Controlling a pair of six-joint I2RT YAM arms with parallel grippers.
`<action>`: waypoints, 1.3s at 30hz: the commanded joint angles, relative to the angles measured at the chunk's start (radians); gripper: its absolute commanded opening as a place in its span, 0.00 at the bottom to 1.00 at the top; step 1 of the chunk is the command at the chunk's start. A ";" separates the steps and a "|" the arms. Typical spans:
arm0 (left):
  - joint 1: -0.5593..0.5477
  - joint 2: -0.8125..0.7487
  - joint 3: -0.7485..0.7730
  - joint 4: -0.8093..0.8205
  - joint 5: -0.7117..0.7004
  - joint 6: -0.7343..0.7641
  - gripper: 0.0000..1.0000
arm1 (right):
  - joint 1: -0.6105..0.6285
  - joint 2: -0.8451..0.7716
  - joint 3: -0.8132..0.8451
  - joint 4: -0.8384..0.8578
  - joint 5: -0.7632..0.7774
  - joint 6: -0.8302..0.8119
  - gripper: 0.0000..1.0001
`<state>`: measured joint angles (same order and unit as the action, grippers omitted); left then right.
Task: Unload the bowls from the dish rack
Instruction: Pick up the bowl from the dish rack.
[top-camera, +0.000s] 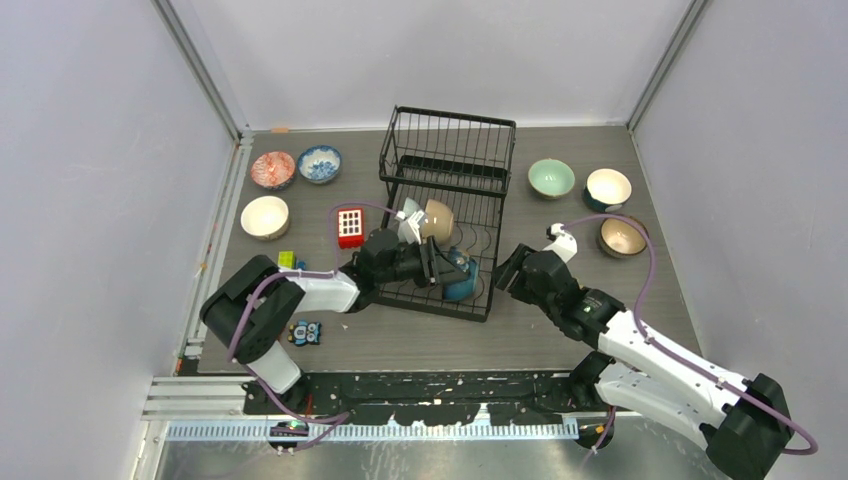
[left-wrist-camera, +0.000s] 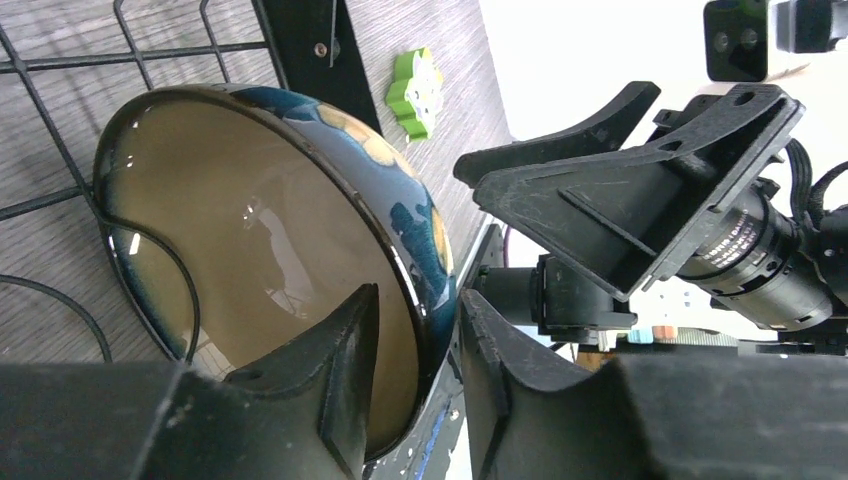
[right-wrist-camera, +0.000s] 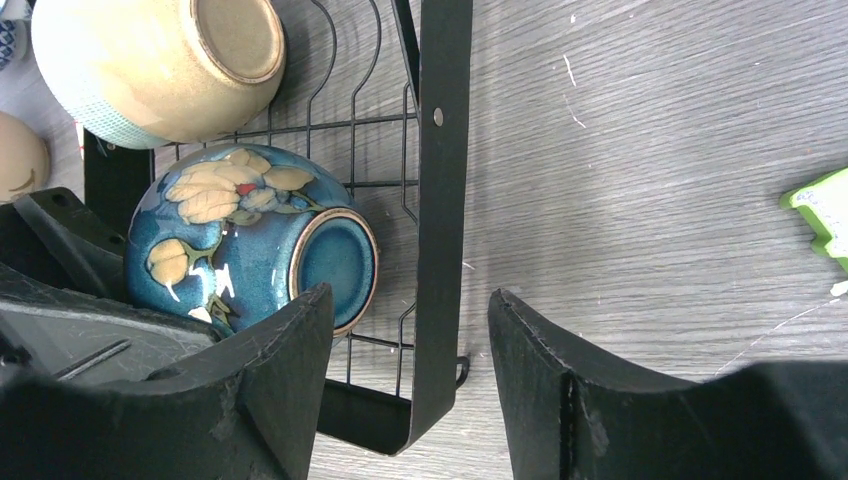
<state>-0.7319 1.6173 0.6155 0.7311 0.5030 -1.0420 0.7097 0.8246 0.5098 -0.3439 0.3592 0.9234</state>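
Observation:
The black wire dish rack (top-camera: 449, 160) stands mid-table. A dark blue bowl (top-camera: 464, 284) with tan flowers stands on edge in its near right corner. My left gripper (left-wrist-camera: 418, 295) straddles that bowl's (left-wrist-camera: 250, 230) rim, one finger inside the tan hollow and one against the blue outer wall; a thin gap shows inside. My right gripper (right-wrist-camera: 410, 295) is open just outside the rack's flat corner bar (right-wrist-camera: 440, 200), beside the blue bowl's foot (right-wrist-camera: 335, 260). A tan bowl (top-camera: 438, 218) and a pale one (top-camera: 410, 214) lean further back in the rack.
On the table stand red-patterned (top-camera: 272, 169), blue-and-white (top-camera: 320, 164) and cream (top-camera: 265, 216) bowls at left, and pale green (top-camera: 551, 178), white (top-camera: 608, 187) and brown (top-camera: 622, 236) bowls at right. A red block (top-camera: 350, 226) and green block (top-camera: 286, 259) lie left of the rack.

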 joint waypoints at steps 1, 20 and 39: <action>0.005 0.002 0.004 0.096 0.028 -0.013 0.34 | -0.009 0.004 -0.008 0.052 -0.004 0.017 0.62; 0.005 0.029 -0.005 0.163 0.048 -0.040 0.03 | -0.024 0.120 -0.012 0.115 -0.048 0.012 0.49; 0.004 0.029 0.019 0.298 0.093 -0.080 0.00 | -0.024 0.081 0.016 0.057 -0.050 -0.013 0.67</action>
<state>-0.7242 1.6676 0.6140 0.8845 0.5457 -1.0973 0.6895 0.9394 0.4900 -0.2672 0.2932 0.9207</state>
